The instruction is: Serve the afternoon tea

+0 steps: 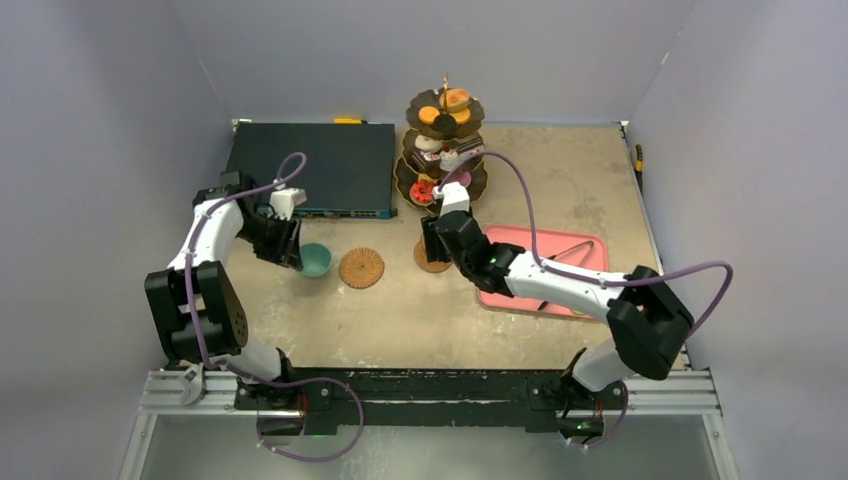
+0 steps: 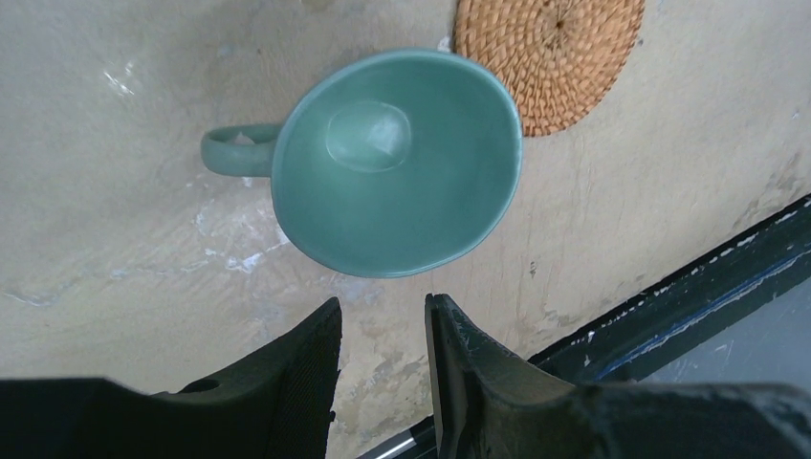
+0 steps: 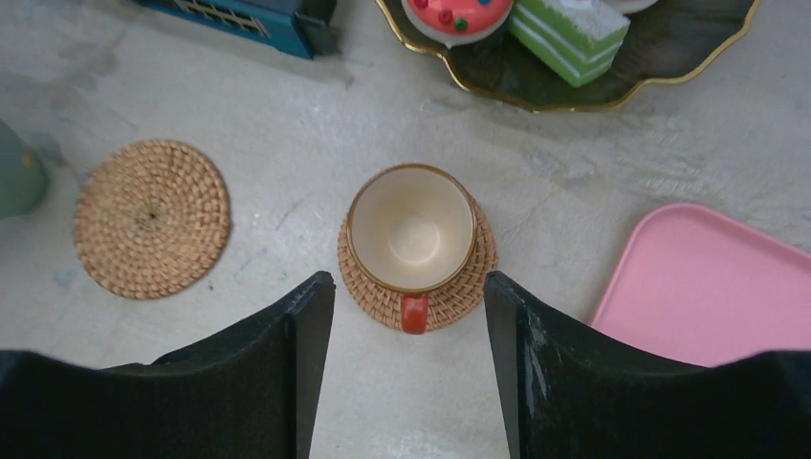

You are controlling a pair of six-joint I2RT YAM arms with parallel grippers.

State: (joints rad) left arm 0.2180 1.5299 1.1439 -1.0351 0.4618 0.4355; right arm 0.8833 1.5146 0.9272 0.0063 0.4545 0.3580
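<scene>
The teal cup (image 1: 316, 260) (image 2: 397, 163) stands on the bare table just left of an empty woven coaster (image 1: 361, 268) (image 2: 550, 53) (image 3: 151, 218). My left gripper (image 1: 285, 245) (image 2: 383, 304) is open and empty, close to the left of the cup's rim. The tan cup (image 3: 411, 228) with a red handle sits on the second coaster (image 3: 459, 277) (image 1: 428, 264). My right gripper (image 1: 440, 238) (image 3: 409, 279) is open and empty right above it. The three-tier stand (image 1: 443, 140) (image 3: 669, 48) holds small cakes, among them a green one (image 3: 569, 33).
A pink tray (image 1: 500, 290) (image 3: 708, 287) lies right of the tan cup, with black tongs (image 1: 572, 250) on it. A dark blue box (image 1: 315, 165) (image 2: 689, 287) (image 3: 249, 14) lies at the back left, behind the left gripper. Walls close in three sides.
</scene>
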